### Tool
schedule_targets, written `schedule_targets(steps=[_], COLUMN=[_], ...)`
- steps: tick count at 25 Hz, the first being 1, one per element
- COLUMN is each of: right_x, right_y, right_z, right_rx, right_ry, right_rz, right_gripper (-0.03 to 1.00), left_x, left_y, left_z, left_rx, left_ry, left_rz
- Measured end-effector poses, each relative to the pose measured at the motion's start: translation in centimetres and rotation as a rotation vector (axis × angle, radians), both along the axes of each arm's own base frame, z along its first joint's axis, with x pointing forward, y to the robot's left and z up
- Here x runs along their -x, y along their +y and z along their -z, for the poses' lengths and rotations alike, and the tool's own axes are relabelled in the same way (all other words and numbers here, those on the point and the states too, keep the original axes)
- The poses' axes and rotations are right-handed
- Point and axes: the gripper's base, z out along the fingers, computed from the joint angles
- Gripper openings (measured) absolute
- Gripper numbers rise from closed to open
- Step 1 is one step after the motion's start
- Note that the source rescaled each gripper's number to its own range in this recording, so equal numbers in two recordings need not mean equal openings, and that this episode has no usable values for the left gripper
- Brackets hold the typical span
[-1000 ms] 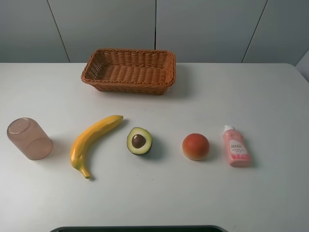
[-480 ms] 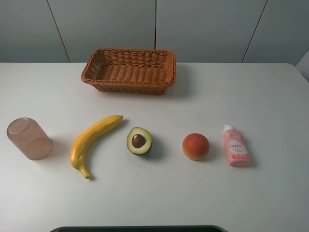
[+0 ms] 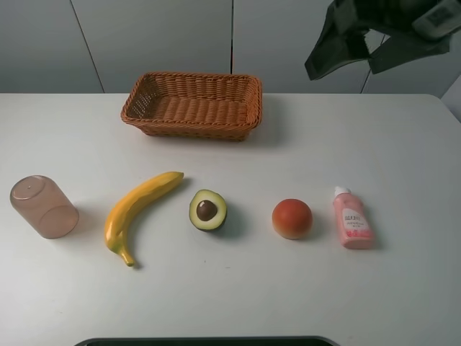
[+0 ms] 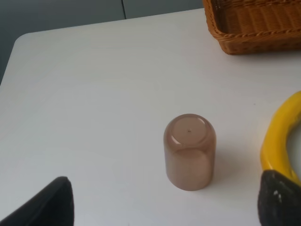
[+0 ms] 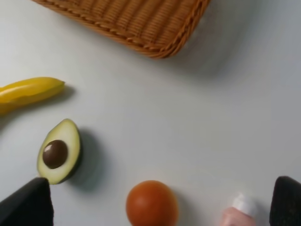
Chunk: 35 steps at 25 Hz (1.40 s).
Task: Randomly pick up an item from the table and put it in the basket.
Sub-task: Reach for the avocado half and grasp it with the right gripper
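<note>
The halved avocado (image 3: 207, 210) lies flesh up with its brown pit showing, in the middle of the white table (image 3: 324, 144); it also shows in the right wrist view (image 5: 59, 151). The brown wicker basket (image 3: 192, 105) stands empty at the back centre, and one corner shows in each wrist view (image 5: 141, 23) (image 4: 254, 23). My right gripper (image 3: 343, 68) hangs high at the upper right, open and empty (image 5: 157, 207), well above the fruits. My left gripper (image 4: 160, 207) is open and empty, and is out of the high view.
A yellow banana (image 3: 137, 209) lies left of the avocado. A round orange-red fruit (image 3: 292, 218) and a pink bottle (image 3: 351, 219) lie to its right. A translucent brown cup (image 3: 43, 207) stands upside down at the far left (image 4: 189, 150).
My right arm has come into the high view at the upper right. The things on the table have not moved.
</note>
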Motion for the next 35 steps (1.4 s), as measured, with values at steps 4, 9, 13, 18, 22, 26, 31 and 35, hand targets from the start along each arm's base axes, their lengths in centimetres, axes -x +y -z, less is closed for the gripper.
schedule_targets(steps=[4, 9, 13, 18, 22, 26, 31, 35], right_x=[-0.2, 0.3, 1.3, 2.0, 1.8, 1.6, 1.3, 1.1], right_y=[4.2, 9.0, 12.5, 15.1, 15.6, 15.9, 16.2, 16.3], right_z=[2.3, 5.8, 9.3, 13.1, 15.2, 16.3, 17.9, 18.9], right_rx=[-0.001, 0.028, 0.082, 0.134, 0.171, 0.176, 0.196, 0.209], right_ry=[0.058, 0.118, 0.180, 0.228, 0.256, 0.258, 0.271, 0.276], right_rz=[0.008, -0.027, -0.095, -0.143, -0.148, -0.145, -0.143, -0.145], right_gripper=[0.98, 0.98, 0.98, 0.98, 0.98, 0.98, 0.98, 0.98], left_x=[0.0, 0.0, 0.0, 0.0, 0.0, 0.0, 0.0, 0.0], left_y=[0.0, 0.0, 0.0, 0.0, 0.0, 0.0, 0.0, 0.0], left_z=[0.0, 0.0, 0.0, 0.0, 0.0, 0.0, 0.0, 0.0], left_rx=[0.000, 0.000, 0.000, 0.000, 0.000, 0.000, 0.000, 0.000], left_ry=[0.000, 0.000, 0.000, 0.000, 0.000, 0.000, 0.000, 0.000], left_rz=[0.000, 0.000, 0.000, 0.000, 0.000, 0.000, 0.000, 0.000])
